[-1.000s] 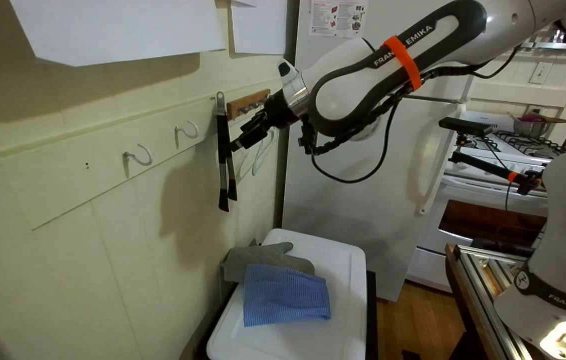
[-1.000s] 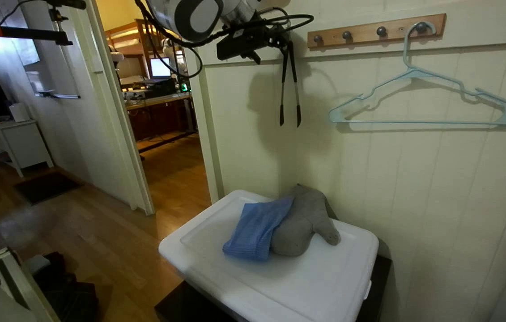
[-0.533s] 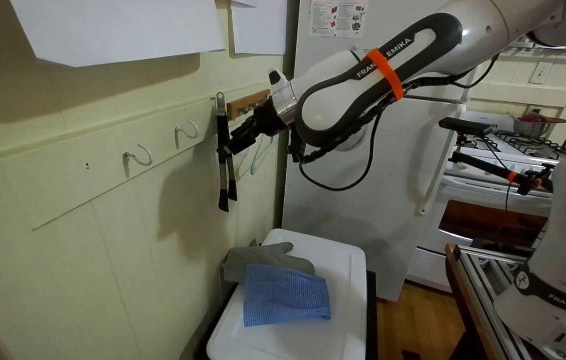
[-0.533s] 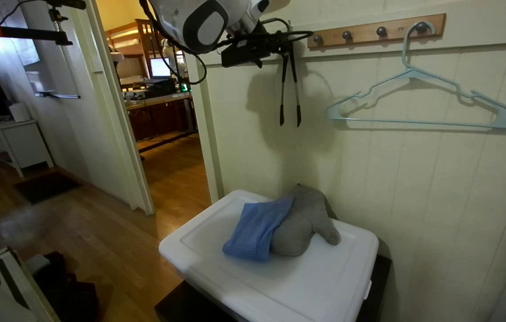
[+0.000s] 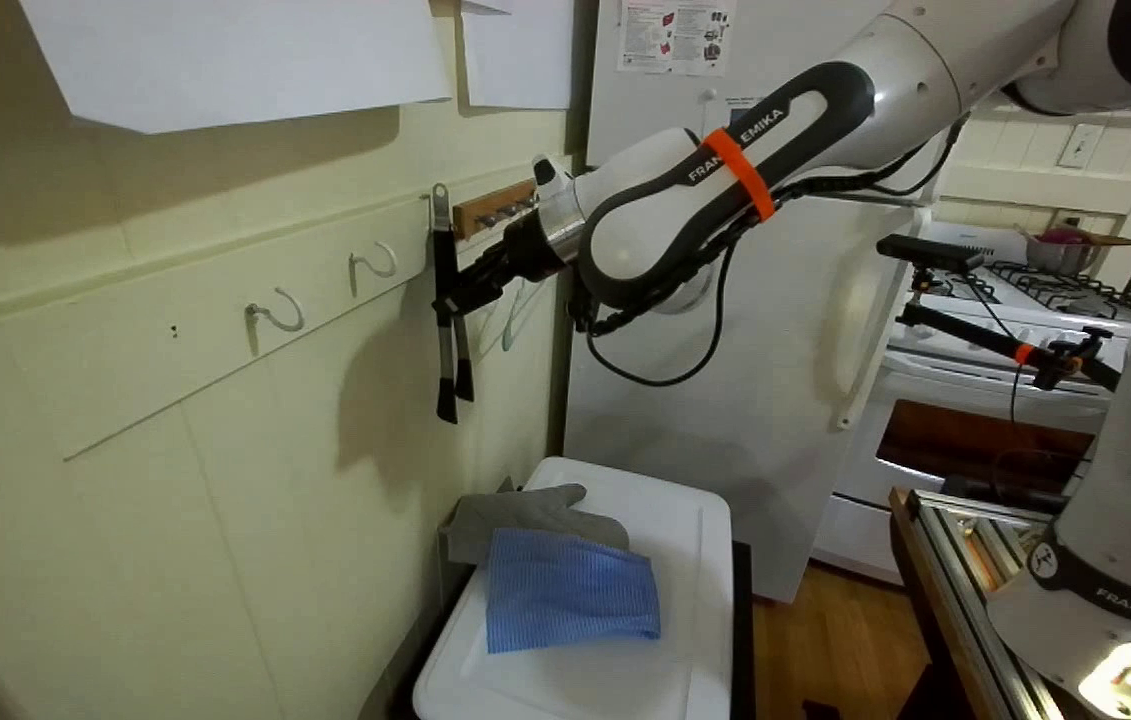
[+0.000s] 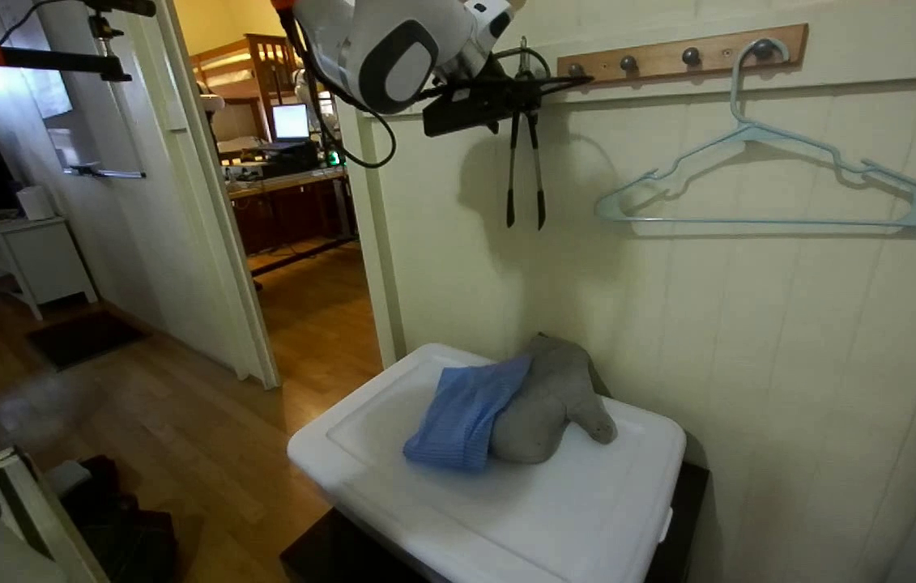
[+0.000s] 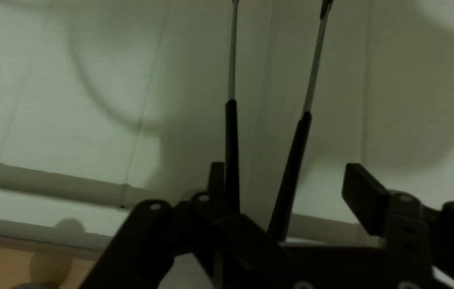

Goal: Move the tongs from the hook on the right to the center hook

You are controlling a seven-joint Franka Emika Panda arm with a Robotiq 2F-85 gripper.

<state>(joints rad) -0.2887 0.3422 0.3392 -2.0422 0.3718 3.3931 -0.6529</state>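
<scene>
On the right hook [image 5: 425, 197], the tongs [image 5: 446, 350] hang between the widely spread jaws of the claw [image 7: 289, 188], nothing gripped yet; ideally it centers on them before closing, then lifts them clear before shifting toward the center hook [image 5: 380, 273].

Both ext. views: dim-ish, bit soft; fuzzy shadows on wall [image 5: 225, 520]. Hot glare low on robot base [image 5: 1075, 630] in ext. view. In ext. view, far room [image 6: 287, 219] warm-lit, screen [image 6: 291, 122] v. bright, floor [image 6: 190, 413] w/ dull sheen. Wrist view: dim, blurry, wall w/ lg. soft shadows, gripper [image 7: 286, 184] near-black.
</scene>
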